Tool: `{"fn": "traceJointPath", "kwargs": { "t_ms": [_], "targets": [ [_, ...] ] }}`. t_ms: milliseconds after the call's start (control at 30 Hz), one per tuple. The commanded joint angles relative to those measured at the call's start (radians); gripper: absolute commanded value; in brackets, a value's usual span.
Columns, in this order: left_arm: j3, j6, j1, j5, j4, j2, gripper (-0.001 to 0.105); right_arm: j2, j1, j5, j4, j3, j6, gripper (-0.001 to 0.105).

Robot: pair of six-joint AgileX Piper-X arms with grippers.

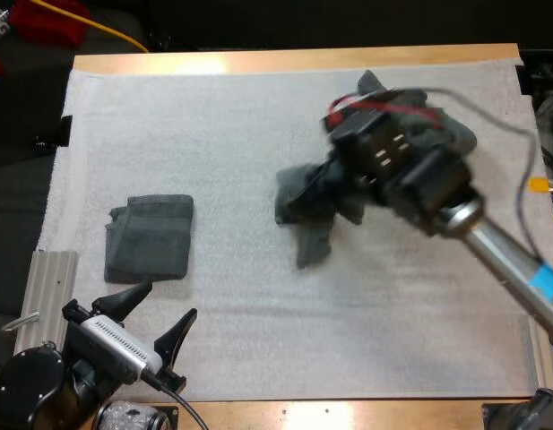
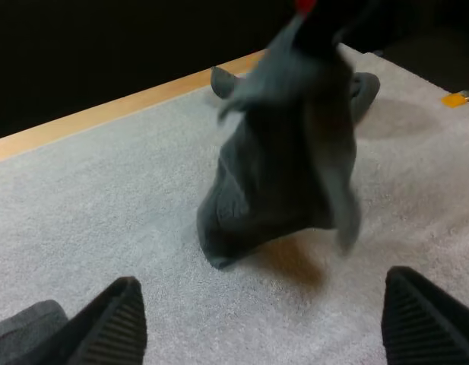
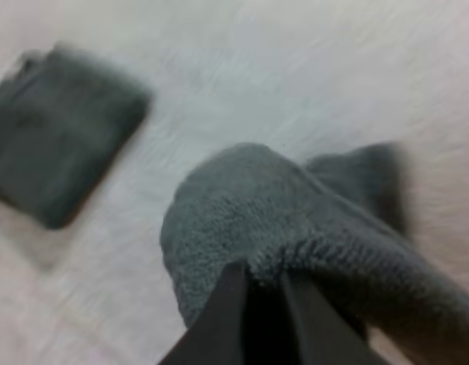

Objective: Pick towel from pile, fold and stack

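The towel hangs lifted over the white mat, a little right of the mat's middle. It is pinched at its top by the right gripper, whose two black fingers clamp a fold of it from both sides. Its lower end trails down close to the mat, and I cannot tell whether it touches. The mat covers nearly all of the wooden table. Behind the lifted towel, toward the mat's far right corner, lies a crumpled towel, partly hidden by the right arm in the high view. A folded towel lies flat near the mat's left edge, well apart from the other two. The left gripper hovers over the mat's near left corner, just on the near side of the folded towel. Its jaws stand wide apart and clear of everything.
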Motion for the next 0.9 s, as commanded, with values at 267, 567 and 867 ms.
{"fn": "traceJointPath", "kwargs": {
  "t_ms": [267,567,867],
  "targets": [
    [-0.008,-0.004,-0.003,0.006,0.056,0.000,0.062,0.021,0.127,-0.044,-0.132,0.004,0.045,0.001],
    [-0.008,-0.004,-0.003,0.006,0.049,0.000,0.062,0.021,0.119,0.177,0.030,0.013,-0.076,0.001],
    [-0.008,-0.004,-0.003,0.006,0.048,0.000,0.062,0.021,0.028,0.268,0.027,0.175,-0.116,0.001]
  ]
}}
